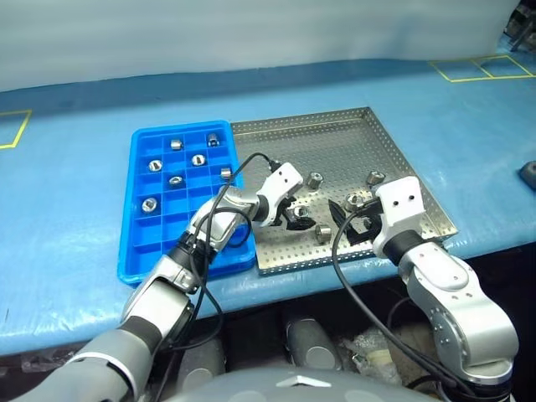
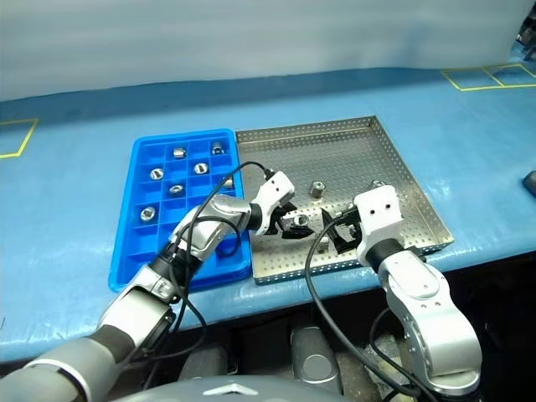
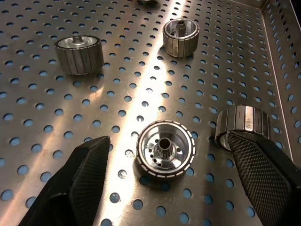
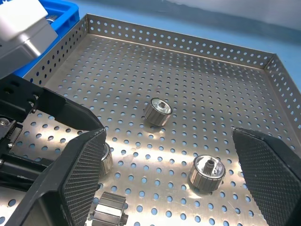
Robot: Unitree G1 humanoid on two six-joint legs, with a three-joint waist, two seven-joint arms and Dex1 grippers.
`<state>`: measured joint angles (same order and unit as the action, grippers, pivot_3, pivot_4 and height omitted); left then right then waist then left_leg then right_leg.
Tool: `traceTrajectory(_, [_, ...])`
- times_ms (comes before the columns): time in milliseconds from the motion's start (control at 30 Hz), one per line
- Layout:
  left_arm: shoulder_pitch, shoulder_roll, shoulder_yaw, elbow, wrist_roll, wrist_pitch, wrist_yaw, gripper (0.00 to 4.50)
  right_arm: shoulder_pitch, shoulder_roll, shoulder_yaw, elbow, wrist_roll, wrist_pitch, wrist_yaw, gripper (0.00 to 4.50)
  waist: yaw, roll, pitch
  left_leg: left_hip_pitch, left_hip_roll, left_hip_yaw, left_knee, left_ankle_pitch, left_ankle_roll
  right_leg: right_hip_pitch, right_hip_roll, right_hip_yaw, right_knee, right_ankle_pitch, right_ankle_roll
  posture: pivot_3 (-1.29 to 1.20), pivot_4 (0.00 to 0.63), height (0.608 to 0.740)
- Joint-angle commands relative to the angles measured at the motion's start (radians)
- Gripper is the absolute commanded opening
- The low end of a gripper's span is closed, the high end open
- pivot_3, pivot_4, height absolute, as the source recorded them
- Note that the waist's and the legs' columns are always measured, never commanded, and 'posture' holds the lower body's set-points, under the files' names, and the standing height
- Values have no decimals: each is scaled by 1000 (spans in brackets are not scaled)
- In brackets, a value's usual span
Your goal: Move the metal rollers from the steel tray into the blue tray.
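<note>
The bench (image 1: 75, 180) carries the steel tray (image 1: 335, 146) at centre, with the blue tray (image 1: 146, 251) touching its 9 o'clock edge. Seven metal rollers (image 1: 175, 144) already sit in separate blue compartments; several more lie scattered over the steel tray's half toward 6 o'clock. The left end effector (image 1: 295, 216) hovers over that zone, fingers apart and empty. In the left wrist view one roller (image 3: 165, 149) lies between its fingertips (image 3: 89, 162), axis upright, bore facing up, so a straight descent looks enough. The right end effector (image 1: 350, 219), also spread and empty, waits just to the right of the left one. One neighbouring roller lies close by the left end effector's right fingertip, leaving little room; the rim is well off.
</note>
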<state>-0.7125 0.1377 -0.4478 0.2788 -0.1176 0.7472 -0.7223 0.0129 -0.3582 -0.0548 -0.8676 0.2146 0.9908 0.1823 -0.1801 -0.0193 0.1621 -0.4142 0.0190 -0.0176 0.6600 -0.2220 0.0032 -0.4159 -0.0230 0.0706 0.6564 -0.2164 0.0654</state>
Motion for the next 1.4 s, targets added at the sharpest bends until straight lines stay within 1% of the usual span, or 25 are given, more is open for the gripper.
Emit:
traceTrajectory(33, [-13, 7, -30, 6, 43, -8, 1, 3951, -24, 1, -8, -34, 0, -10, -7, 4500, -7, 0, 0, 0, 0, 0, 0, 0, 0, 0, 0, 0, 0, 0, 0, -234, 150, 740])
traceTrajectory(67, [-7, 11, -34, 7, 57, -8, 11, 3742, -29, 0, -8, -30, 1, -10, -6, 4500, -9, 0, 0, 0, 0, 0, 0, 0, 0, 0, 0, 0, 0, 0, 0, -234, 150, 740])
traceTrajectory(167, [12, 17, -18, -10, 65, 7, 32, 2771, -41, 1, -6, -18, 1, -9, -7, 4500, -12, 0, 0, 0, 0, -1, -1, 0, 0, 0, 0, 0, 0, 0, 0, -234, 150, 740])
traceTrajectory(233, [39, 26, 26, -71, 48, 17, 46, 2056, -48, 2, 1, -11, 3, -12, -4, 4500, -13, 0, 0, 0, 0, -1, -1, 0, 0, 0, 0, 0, 0, 0, 0, -213, 150, 740])
traceTrajectory(267, [52, 28, 54, -103, 35, 18, 57, 1768, -52, 2, 6, -7, 4, -13, -3, 4500, -13, 0, 0, 1, 0, -1, -2, 0, 0, 0, 0, 0, 0, 0, 0, -213, 150, 740])
traceTrajectory(300, [68, 25, 91, -138, 16, 21, 69, 1662, -55, 4, 11, -3, 5, -14, -2, 4500, -12, 0, 0, 1, 0, -1, -3, 0, 0, -1, 0, 0, 0, 0, 0, -203, 150, 740])
traceTrajectory(367, [120, 25, 188, -224, -18, -41, 110, 1663, -73, 13, 39, 12, 11, -14, 1, 4500, -13, 1, 1, 0, 1, -1, -4, 0, 0, -1, 0, 0, 0, 0, 1, -186, 150, 740])
traceTrajectory(400, [151, 20, 257, -273, -41, -44, 149, 1663, -90, 19, 69, 25, 12, -18, 5, 4500, -13, 1, 1, 0, 1, -1, -4, 0, 0, -2, 1, 0, 0, 1, 2, -175, 150, 740])
traceTrajectory(467, [198, 16, 340, -349, -64, -45, 209, 1663, -115, 28, 113, 46, 14, -23, 13, 4500, -8, 1, 1, 1, 2, -1, -6, 0, 0, -4, 1, 1, 1, 2, 3, -163, 150, 740])
traceTrajectory(533, [247, 14, 401, -439, -75, -37, 263, 1663, -145, 38, 153, 70, 15, -25, 21, 4500, 2, 1, 1, 1, 2, -1, -6, 0, 0, -4, 2, 0, 2, 2, 3, -137, 150, 740])
traceTrajectory(633, [356, -4, 523, -646, -78, -24, 383, 1663, -231, 55, 248, 139, 13, -47, 55, 4500, 13, 0, 1, 1, 2, -2, -6, 0, 0, -3, 2, 0, 2, 1, 3, -98, 150, 740])
traceTrajectory(733, [431, -14, 569, -770, -67, 23, 465, 1663, -282, 63, 292, 187, 20, -63, 89, 4500, 43, -1, 2, 0, 1, -3, -6, 0, 0, -3, 1, 0, 1, 2, 3, -47, 150, 740])
traceTrajectory(800, [486, -10, 587, -843, -48, 75, 517, 1663, -313, 65, 324, 219, 22, -73, 113, 4500, 64, -2, 2, 1, 1, -2, -6, 0, 0, -1, 0, -1, 0, 2, 3, -26, 150, 740])
traceTrajectory(867, [556, 24, 570, -913, -1, 137, 562, 1663, -344, 64, 355, 255, 21, -83, 138, 4500, 86, -2, 2, 1, 0, -2, -6, 0, 0, -1, 0, -2, -1, 2, 3, 10, 150, 740])
traceTrajectory(933, [637, 59, 557, -989, 18, 206, 581, 1663, -373, 68, 382, 288, 23, -97, 163, 4500, 102, -3, 3, 1, 0, -2, -6, 0, 0, -1, -1, -2, -2, 2, 3, 47, 150, 740])
traceTrajectory(1033, [700, 85, 546, -1051, 14, 286, 592, 1663, -394, 74, 399, 314, 26, -114, 187, 4500, 129, -4, 4, 0, 0, -3, -6, 0, 0, 0, -1, -3, -3, 0, 0, 72, 150, 740])
traceTrajectory(1167, [728, 76, 545, -1057, 5, 349, 609, 1663, -405, 82, 411, 331, 25, -128, 204, 4500, 156, -5, 4, 1, 1, -4, -5, 0, -1, 1, -1, -5, -3, -2, -3, 83, 150, 740])
traceTrajectory(1400, [692, 82, 505, -997, -13, 350, 598, 1663, -395, 88, 408, 327, 16, -127, 200, 4500, 165, -5, 4, 0, 1, -3, -5, 0, -1, 1, -1, -5, -5, -2, -3, 46, 150, 740])
